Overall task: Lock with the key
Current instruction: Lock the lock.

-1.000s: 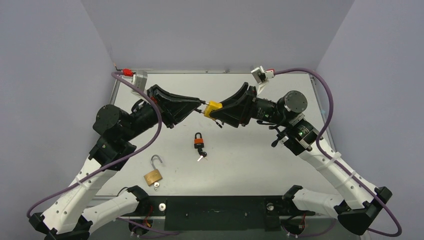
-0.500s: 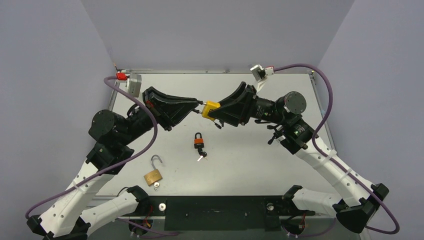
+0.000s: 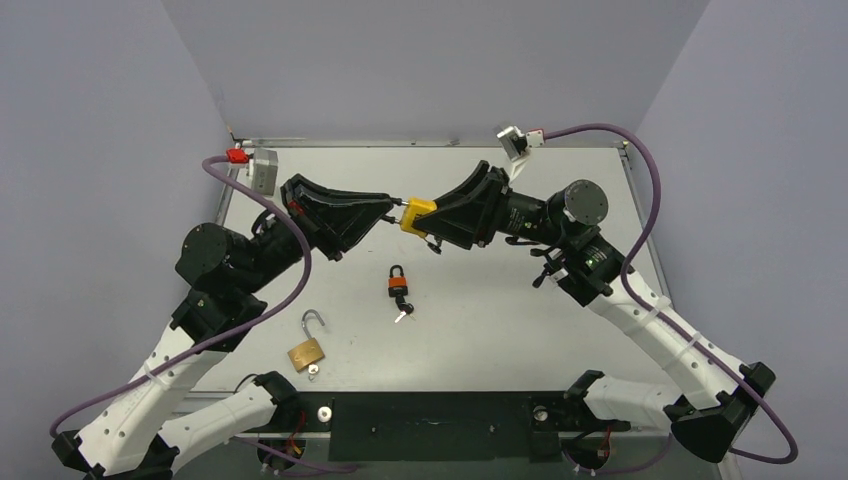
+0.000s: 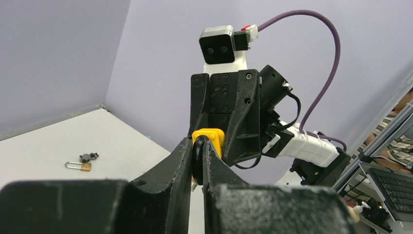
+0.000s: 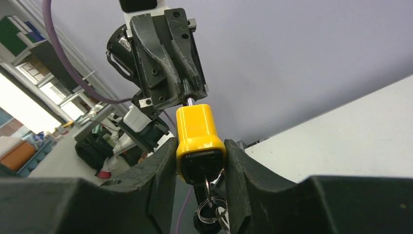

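We have the yellow padlock [image 3: 418,214] in mid-air over the far half of the table [image 3: 520,320], between both arms. Right gripper [image 5: 200,146]: jaws part-spread, clamped across the padlock body, key ring [image 5: 210,204] dangling underneath. Left gripper [image 4: 197,144]: pinched almost closed on the metal stem [image 5: 189,101] at the padlock's other end.

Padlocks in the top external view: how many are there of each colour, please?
Yellow plastic-cased padlock: 1
Orange-and-black padlock: 1
Brass padlock with open shackle: 1
Total: 3
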Available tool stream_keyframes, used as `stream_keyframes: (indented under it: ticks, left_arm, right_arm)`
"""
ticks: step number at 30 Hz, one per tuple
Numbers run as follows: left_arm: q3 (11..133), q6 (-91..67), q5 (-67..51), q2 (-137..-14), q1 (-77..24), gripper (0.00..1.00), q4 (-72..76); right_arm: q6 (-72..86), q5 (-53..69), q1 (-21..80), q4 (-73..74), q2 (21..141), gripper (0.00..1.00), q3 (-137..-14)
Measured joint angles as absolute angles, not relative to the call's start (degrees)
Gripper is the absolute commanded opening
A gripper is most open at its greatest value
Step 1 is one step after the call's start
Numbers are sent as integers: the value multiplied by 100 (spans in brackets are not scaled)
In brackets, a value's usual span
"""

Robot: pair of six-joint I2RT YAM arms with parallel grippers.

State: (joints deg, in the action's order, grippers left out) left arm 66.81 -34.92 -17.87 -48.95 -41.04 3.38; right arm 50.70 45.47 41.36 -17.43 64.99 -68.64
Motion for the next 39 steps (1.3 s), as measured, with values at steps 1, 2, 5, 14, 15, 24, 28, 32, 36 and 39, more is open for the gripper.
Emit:
stream_keyframes:
  ticks: [1,2,5,14,15,24,28,32,36,39]
  left_arm:
    - [6657,-3514,-1721,-4895,-4143,0,364]
    - [6632,-3533,-1643,-4895,-4187,0,399]
    - [6558,-3557,-1380,-4895,-4357,0,523]
    - [6504,-3642,-755,-4943,-4606,0,655]
    - [6504,-3697,-690,-4971,-4609,0,657]
    - [6497,-3874,-497,-5109,-4609,0,676]
    - [6486,-3745,-366,-5096,-4644,0,755]
    - [6486,-3538,-231,-5054,-4705,0,786]
    - [6486,-3389,-213,-5030,-4751,0,794]
    - [6486,-3328,-207,-5030,-4759,0,777]
  right_arm:
    - [4954,4477,4145,-1588,6473,0,-6917]
    - [4847,4407,4158,-1468,6442,0,-6958]
    - [4665,4285,4169,-1236,6390,0,-7050]
    - [4283,3946,4211,-843,6399,0,-7328]
    - [4198,3863,4224,-735,6396,0,-7376]
    - [3970,3511,4246,-373,6335,0,-7441]
    - [4303,3553,4230,-576,6412,0,-7456]
    - [4768,3758,4145,-976,6539,0,-7430]
    - [5312,4010,3990,-1562,6613,0,-7240]
    - [5642,4156,3887,-1984,6698,0,-7133]
